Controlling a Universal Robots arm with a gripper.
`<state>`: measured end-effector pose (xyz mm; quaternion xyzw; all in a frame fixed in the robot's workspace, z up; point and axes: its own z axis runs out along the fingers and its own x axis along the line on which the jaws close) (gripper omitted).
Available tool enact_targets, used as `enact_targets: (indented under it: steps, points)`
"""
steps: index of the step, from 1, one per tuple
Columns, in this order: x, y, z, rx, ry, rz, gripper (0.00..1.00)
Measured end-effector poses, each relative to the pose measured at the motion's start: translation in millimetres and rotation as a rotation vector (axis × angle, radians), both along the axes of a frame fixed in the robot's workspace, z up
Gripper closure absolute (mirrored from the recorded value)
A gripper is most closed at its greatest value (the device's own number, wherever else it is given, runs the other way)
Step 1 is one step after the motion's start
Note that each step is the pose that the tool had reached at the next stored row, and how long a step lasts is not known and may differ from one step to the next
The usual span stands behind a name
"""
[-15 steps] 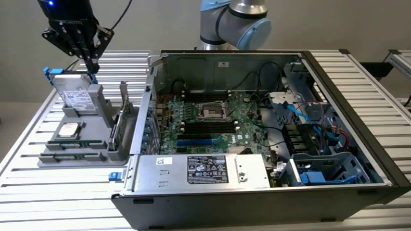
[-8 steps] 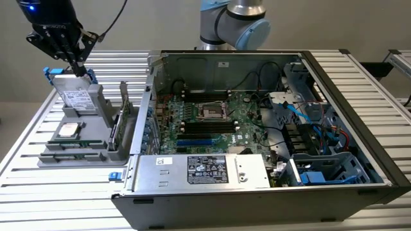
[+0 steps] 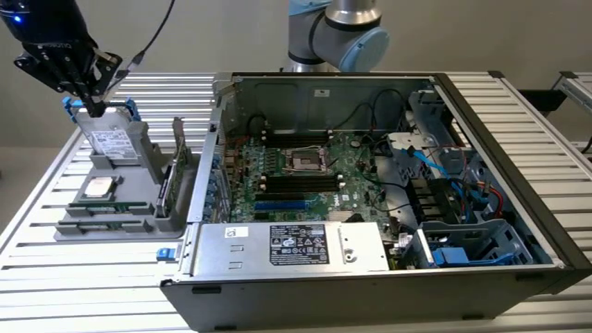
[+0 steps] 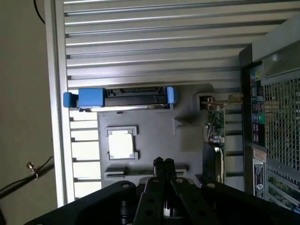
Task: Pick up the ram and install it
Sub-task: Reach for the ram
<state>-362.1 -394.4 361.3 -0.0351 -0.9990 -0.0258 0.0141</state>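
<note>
The gripper (image 3: 93, 104) is seen above the middle of a grey tray (image 3: 138, 149), at the exterior view's left. Its fingers (image 4: 158, 165) are pressed together and nothing is held between them. In the exterior view its tips are seen just over the top edge of a hard drive (image 3: 111, 139), which is stood upright in the tray with blue rails on its sides; the two do not touch.

The ram (image 3: 109, 207) is seated on edge in a holder near the tray's front end. It is seen as a thin green strip running across the tray. It is placed just in front of a square silver processor (image 3: 100, 187), which is laid flat in its own recess. The ram is kept apart from the gripper, which is high above the tray. A card (image 3: 171, 173) is stood upright along the tray's side nearest the case (image 3: 370, 291).

The case is laid open on the slatted table (image 3: 55, 277), just beside the tray. Inside it the motherboard (image 3: 347, 198) is exposed, with black slots (image 3: 296, 182) set on either side of the central socket. A power supply (image 3: 287, 246) is mounted at the near edge.
</note>
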Motion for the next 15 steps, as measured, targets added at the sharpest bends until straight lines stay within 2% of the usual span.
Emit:
enact_targets:
  steps: [5, 15]
  points:
    - [-0.4, -14.9, -2.8, 0.0009, 0.0002, 0.005, 0.9]
    - [0.2, -32.7, -9.3, 0.0011, 0.0002, 0.026, 0.9]
